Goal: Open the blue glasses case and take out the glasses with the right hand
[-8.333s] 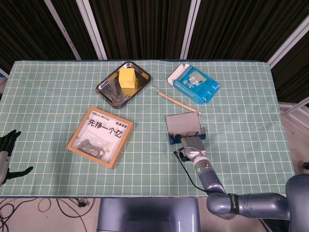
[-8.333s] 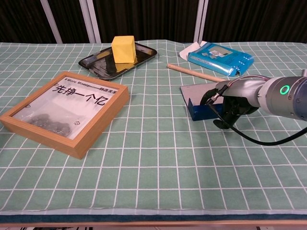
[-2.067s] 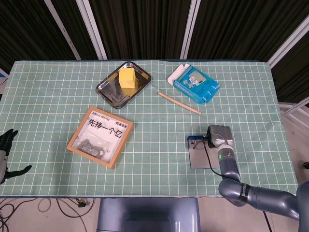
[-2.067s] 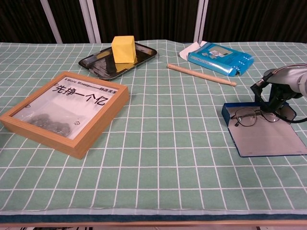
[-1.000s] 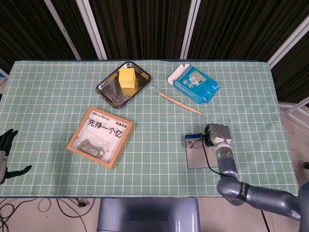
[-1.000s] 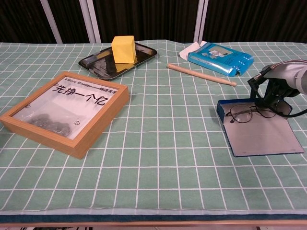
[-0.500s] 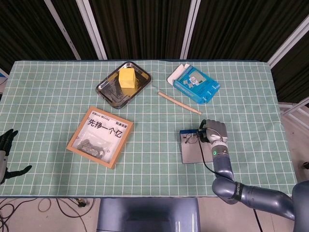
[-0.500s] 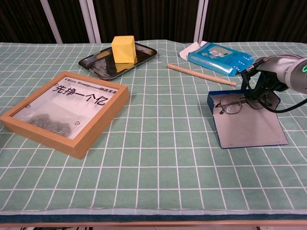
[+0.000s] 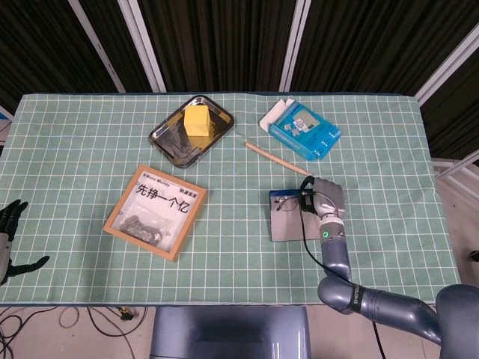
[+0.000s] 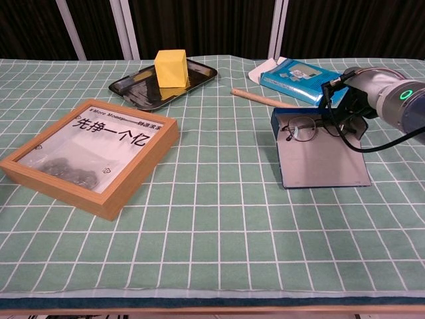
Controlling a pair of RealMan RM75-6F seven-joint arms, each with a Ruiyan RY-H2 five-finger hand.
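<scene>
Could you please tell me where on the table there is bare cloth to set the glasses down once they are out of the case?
Bare cloth lies between the wooden picture frame and the open blue glasses case, and along the near edge. It is crowded behind the case, where the wooden stick, the blue packet and the right hand on the thin-rimmed glasses sit close together.

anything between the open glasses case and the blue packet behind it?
Yes: the wooden stick lies across that gap between the glasses case and the blue packet. Chest view shows it best.
</scene>
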